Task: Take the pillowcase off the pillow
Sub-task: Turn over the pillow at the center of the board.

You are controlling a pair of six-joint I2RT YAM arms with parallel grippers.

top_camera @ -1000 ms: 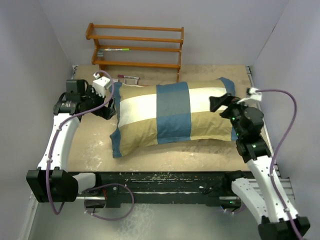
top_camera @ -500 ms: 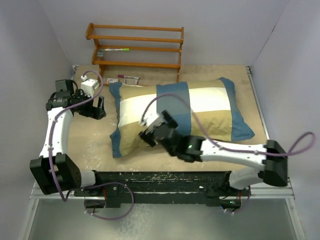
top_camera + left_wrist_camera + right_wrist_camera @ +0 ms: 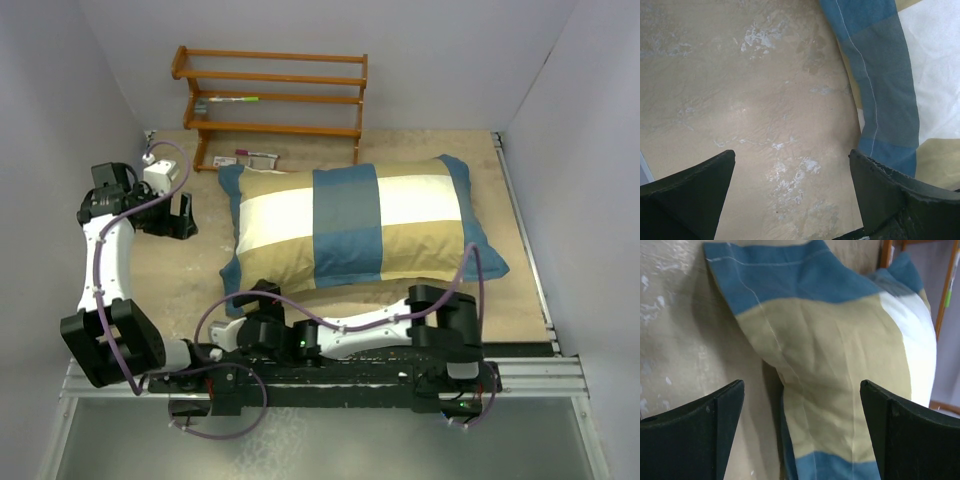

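The right pincer (image 3: 801,385), wide open and empty, is faced just ahead by the soft pillowcase (image 3: 830,340), probably best pinched at its blue corner.

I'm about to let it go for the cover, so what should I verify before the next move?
1. Left claw open: ok.
2. Right claw open: ok.
3. Near-left corner of the tan, cream and blue fabric pillowcase lined up in front of the right claw: ok.
4. Fabric gripped by either claw: not ok, neither holds any.
5. Pillowcase's open end found: cannot tell, no opening shows.
6. Orange wooden rack apart from both arms: ok.
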